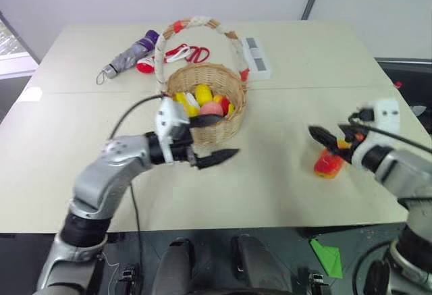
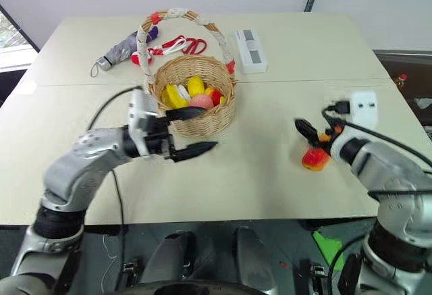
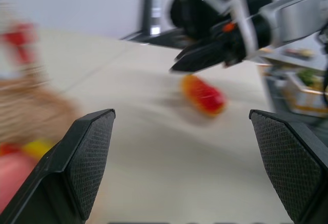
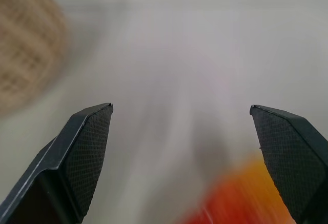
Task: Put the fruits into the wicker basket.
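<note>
The wicker basket (image 1: 202, 129) stands mid-table and holds a yellow lemon (image 1: 202, 94), a pink peach (image 1: 211, 109) and other yellow pieces. My left gripper (image 1: 228, 136) is open just in front of the basket's near wall, pointing right, with nothing between its fingers. The red-orange mango (image 1: 329, 165) lies on the table to the right, also seen as the mango (image 3: 203, 95) in the left wrist view. My right gripper (image 1: 333, 136) hovers open right above it and is not touching it. In the right wrist view the mango (image 4: 241, 201) lies low between the open fingers.
Behind the basket lie a folded grey-purple umbrella (image 1: 128, 55), red-handled scissors (image 1: 187, 53) and a white box (image 1: 256, 57). The white block with a cable (image 2: 364, 107) near the table's right edge is my right wrist camera. The table's front edge (image 1: 223, 227) runs close below both arms.
</note>
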Tool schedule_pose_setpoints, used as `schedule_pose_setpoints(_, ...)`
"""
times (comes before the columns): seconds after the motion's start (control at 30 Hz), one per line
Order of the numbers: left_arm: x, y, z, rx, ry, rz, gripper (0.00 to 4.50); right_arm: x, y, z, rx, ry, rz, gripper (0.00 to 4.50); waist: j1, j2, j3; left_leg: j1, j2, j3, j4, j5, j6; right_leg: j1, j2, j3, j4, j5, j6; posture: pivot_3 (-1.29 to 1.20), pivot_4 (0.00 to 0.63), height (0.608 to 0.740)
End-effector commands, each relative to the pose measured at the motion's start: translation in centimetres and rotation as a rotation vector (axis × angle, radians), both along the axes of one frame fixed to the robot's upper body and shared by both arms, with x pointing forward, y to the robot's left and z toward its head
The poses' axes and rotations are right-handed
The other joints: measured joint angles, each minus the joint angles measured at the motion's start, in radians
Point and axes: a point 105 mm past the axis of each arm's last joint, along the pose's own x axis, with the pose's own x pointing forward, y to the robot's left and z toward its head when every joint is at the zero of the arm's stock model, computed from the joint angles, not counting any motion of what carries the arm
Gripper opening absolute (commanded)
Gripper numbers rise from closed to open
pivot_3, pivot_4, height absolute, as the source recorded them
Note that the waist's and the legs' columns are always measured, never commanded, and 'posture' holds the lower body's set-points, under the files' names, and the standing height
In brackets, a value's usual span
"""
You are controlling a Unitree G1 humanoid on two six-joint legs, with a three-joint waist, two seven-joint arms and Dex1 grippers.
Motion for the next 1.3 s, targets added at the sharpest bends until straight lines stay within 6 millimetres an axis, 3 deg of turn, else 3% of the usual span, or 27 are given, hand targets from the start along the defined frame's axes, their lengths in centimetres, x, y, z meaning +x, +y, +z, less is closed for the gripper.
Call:
schedule_pose_setpoints(0.03,-0.1,-1.0,0.2,0.009,-0.052,-0.053,4.50,-1.1,-1.4,0.5,-0.021,-0.038,-0.148,4.46,-0.010,0.001,0.000,0.001,0.000,0.000,0.000,0.000,0.000,0.000,0.001,0.000,0.001,0.000,0.000,0.00,0.150,0.740)
schedule_pose_setpoints(0.17,0.1,-1.6,-0.2,0.017,-0.062,-0.090,4.50,-1.7,-1.7,-1.0,0.051,0.002,-0.276,4.46,-0.019,0.001,-0.001,0.003,0.001,-0.001,0.000,0.000,0.000,0.001,0.004,0.001,0.001,0.000,0.000,0.00,0.150,0.740)
schedule_pose_setpoints(0.47,0.5,-0.8,-0.4,0.018,-0.070,-0.059,4.50,-0.8,0.0,-2.9,0.231,0.064,-0.274,4.46,-0.017,0.002,-0.001,0.002,0.001,0.000,0.000,0.000,0.000,0.001,0.003,0.001,0.001,0.000,0.000,0.00,0.150,0.740)
schedule_pose_setpoints(0.57,0.6,-0.4,-0.4,0.018,-0.072,-0.034,4.50,-0.4,0.0,-3.1,0.231,0.075,-0.263,3.63,-0.017,0.003,-0.001,0.002,0.001,0.000,0.000,0.000,0.000,0.001,0.003,0.001,0.001,0.000,0.000,0.00,0.150,0.740)
schedule_pose_setpoints(0.67,0.6,0.2,-0.4,0.010,-0.068,-0.004,4.50,0.1,0.1,-2.4,0.188,0.065,-0.233,2.09,-0.017,0.003,-0.001,0.002,0.001,0.000,0.000,0.000,0.000,0.001,0.003,0.001,0.001,0.000,0.000,0.00,0.150,0.740)
schedule_pose_setpoints(0.73,0.8,0.9,0.0,-0.019,-0.058,0.028,4.50,0.6,0.6,-1.6,0.111,0.051,-0.174,1.47,-0.018,0.003,-0.001,0.002,0.001,0.000,0.000,0.000,0.000,0.001,0.003,0.001,0.001,0.000,0.000,0.00,0.150,0.740)
schedule_pose_setpoints(0.8,1.0,1.9,0.5,-0.041,-0.053,0.065,4.50,1.1,1.4,-0.2,-0.009,0.010,-0.082,1.47,-0.019,0.003,-0.001,0.003,0.001,0.000,0.000,0.000,0.000,0.001,0.002,0.002,0.001,0.000,0.000,0.00,0.150,0.740)
schedule_pose_setpoints(0.93,1.9,4.7,1.2,-0.057,-0.045,0.164,4.50,1.3,6.2,3.7,-0.259,-0.184,0.293,1.47,-0.020,0.003,-0.001,0.003,0.001,0.000,0.000,0.000,0.000,0.001,0.003,0.002,0.001,0.000,0.000,0.00,0.150,0.740)
schedule_pose_setpoints(1.13,2.6,8.7,1.7,-0.044,-0.040,0.288,4.50,-1.0,14.8,7.9,-0.270,-0.451,0.856,1.47,-0.019,0.002,0.000,0.003,0.002,-0.001,-0.001,0.000,0.000,0.002,0.004,0.001,0.000,0.000,0.000,0.00,0.150,0.740)
schedule_pose_setpoints(1.2,2.6,9.3,1.6,-0.025,-0.045,0.310,4.50,0.0,16.9,8.6,-0.248,-0.485,0.917,1.47,-0.021,0.002,0.000,0.003,0.002,-0.001,0.000,0.000,0.000,0.002,0.004,0.001,0.000,0.000,0.000,0.00,0.150,0.740)
schedule_pose_setpoints(1.3,2.3,9.7,1.8,-0.025,-0.052,0.333,4.50,3.1,19.5,8.9,-0.243,-0.475,0.885,1.47,-0.019,0.002,0.000,0.004,0.002,-0.001,0.000,0.000,0.000,0.002,0.003,0.001,0.000,0.000,0.000,0.00,0.150,0.740)
